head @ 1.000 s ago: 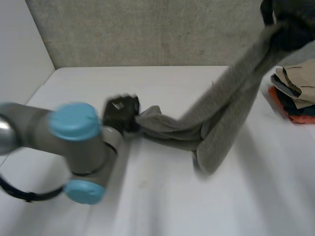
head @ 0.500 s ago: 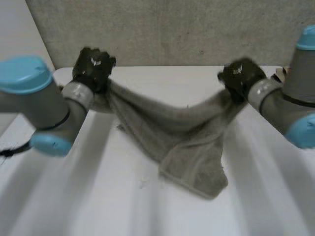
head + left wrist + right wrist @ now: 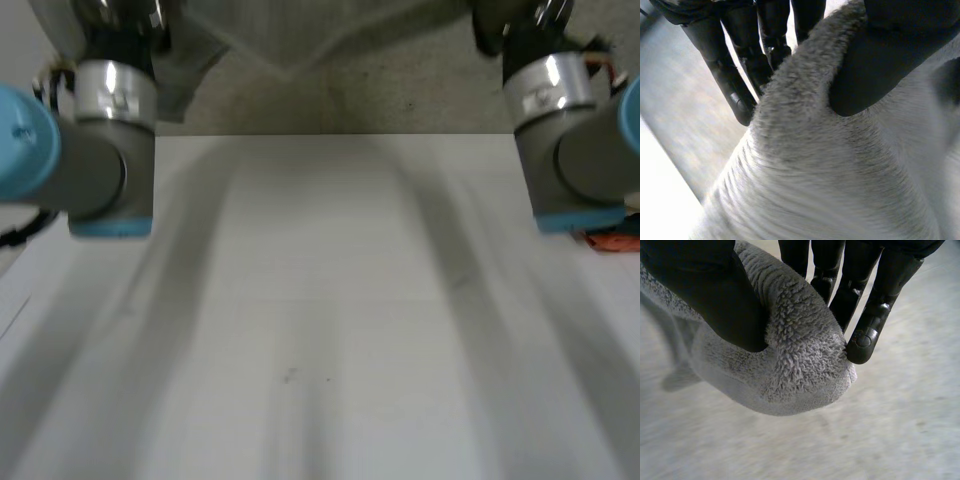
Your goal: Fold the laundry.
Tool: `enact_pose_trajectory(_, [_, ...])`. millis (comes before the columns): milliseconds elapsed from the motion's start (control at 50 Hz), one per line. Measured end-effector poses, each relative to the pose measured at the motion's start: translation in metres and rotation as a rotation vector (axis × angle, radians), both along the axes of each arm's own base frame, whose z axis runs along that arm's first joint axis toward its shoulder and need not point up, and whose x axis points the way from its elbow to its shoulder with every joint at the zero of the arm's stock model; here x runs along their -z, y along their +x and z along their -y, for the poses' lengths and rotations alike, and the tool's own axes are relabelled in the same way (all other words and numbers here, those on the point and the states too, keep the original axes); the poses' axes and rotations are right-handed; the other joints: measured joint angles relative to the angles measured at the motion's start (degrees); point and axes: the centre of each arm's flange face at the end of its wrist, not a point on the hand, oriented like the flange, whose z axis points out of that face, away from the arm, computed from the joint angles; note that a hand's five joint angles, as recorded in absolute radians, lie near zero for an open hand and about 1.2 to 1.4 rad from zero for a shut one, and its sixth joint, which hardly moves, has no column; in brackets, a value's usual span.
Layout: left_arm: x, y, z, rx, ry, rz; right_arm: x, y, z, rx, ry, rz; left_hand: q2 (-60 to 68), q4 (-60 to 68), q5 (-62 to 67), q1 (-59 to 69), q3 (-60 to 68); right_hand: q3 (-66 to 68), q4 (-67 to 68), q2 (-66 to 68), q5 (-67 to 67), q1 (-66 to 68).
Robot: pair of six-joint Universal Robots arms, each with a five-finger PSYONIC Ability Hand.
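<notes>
1. While both arms are up, we see the grey fluffy terry towel (image 3: 290, 35) hanging in the air above the far edge of the white flat table (image 3: 320, 300). It is clear of the tabletop, w/ its lower edge sagging to a point btwn the arms.
2. L hand (image 3: 885, 65): clamped on the towel. The thumb presses onto a folded edge from one side, the fingers (image 3: 737, 85) run straight along the other side, and the pile is bunched btwn them.
3. R hand (image 3: 715, 300): also clamped on the towel. The thumb sits on a rolled end, the fingers (image 3: 865, 325) are behind it, and one fingertip touches the pile.
4. From the head view, we place the hands at opposite ends of the towel: L end above the table's far left corner, R end above its far right part.
5. L arm (image 3: 100, 150), grey joint w/ light-blue cap, is over the table's left side; R arm (image 3: 570, 160) is over its right side.
6. Orange-red cloth item (image 3: 610, 240) lies at the table's right edge, partly behind the R arm; we can't tell what it is.
7. Rough grey wall (image 3: 400, 95) stands behind the table's far edge.
</notes>
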Motion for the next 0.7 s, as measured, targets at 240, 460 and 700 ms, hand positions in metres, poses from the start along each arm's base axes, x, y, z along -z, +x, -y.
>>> enact_pose_trajectory(240, [0.149, 0.019, -0.017, -0.024, 0.406, 0.173, 0.148, -0.004, -0.024, -0.080, 0.501, -0.251, -0.55, -0.58, -0.03, -0.11, -0.27, 0.00, 0.00, 0.00, 0.00, 0.28])
enact_pose_trajectory(460, [0.223, 0.024, -0.041, -0.017, 0.628, 0.272, 0.196, -0.015, -0.049, -0.072, 0.763, -0.352, -44.20, -44.87, -41.95, -43.45, -43.65, 0.00, 0.00, 0.00, 0.00, 0.28])
enact_pose_trajectory(700, [0.198, 0.054, -0.038, -0.089, 0.653, 0.238, 0.179, -0.040, -0.064, -0.027, 0.790, -0.325, -54.09, -54.28, -51.64, -49.92, -53.49, 0.00, 0.00, 0.00, 0.00, 0.27])
